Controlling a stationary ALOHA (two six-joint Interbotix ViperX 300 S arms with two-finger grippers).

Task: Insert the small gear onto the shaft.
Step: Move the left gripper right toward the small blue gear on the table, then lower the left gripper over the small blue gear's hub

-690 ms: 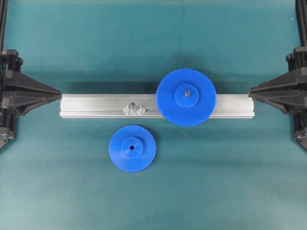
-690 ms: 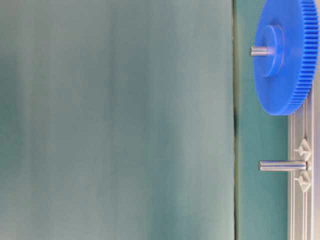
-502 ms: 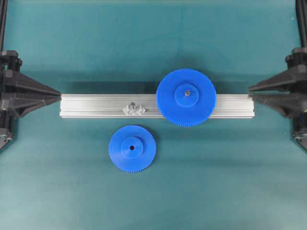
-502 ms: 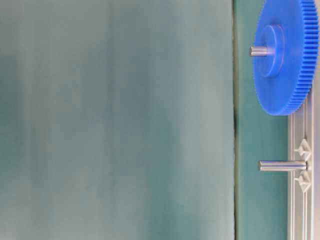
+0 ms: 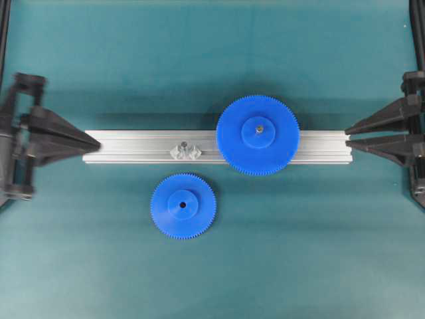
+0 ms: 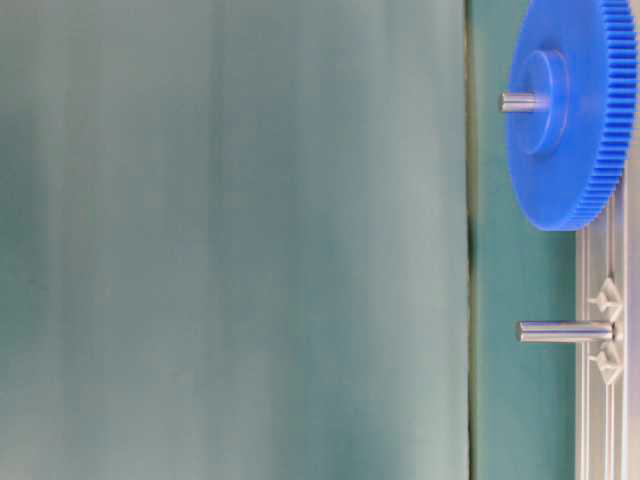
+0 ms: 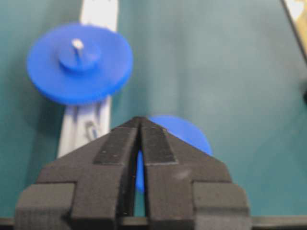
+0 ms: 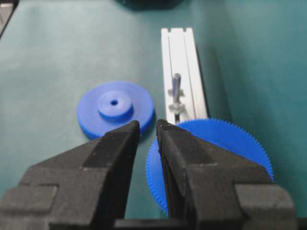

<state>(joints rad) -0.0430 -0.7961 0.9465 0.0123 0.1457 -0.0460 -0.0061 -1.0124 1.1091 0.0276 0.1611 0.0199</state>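
The small gear (image 5: 182, 206) lies flat on the teal mat in front of the rail, hub up; it also shows in the wrist views (image 8: 115, 108) (image 7: 184, 132), partly behind the left fingers. The shaft (image 5: 186, 151) (image 6: 565, 331) (image 8: 177, 88) stands bare on its silvery bracket on the rail, just behind the small gear. My left gripper (image 5: 99, 141) (image 7: 140, 120) is shut and empty, its tip at the rail's left end. My right gripper (image 5: 347, 135) (image 8: 147, 125) sits at the rail's right end, jaws parted by a narrow gap with nothing between them.
The aluminium rail (image 5: 133, 146) runs left to right across the middle of the mat. A wider blue gear (image 5: 257, 135) (image 6: 570, 110) (image 8: 225, 139) sits on its own pin on the rail's right half, to the right of the shaft.
The left gripper has pushed rightward to the rail's left end, still shut. The right gripper's fingers, pressed together before, have parted slightly. Gears and shaft have not moved.
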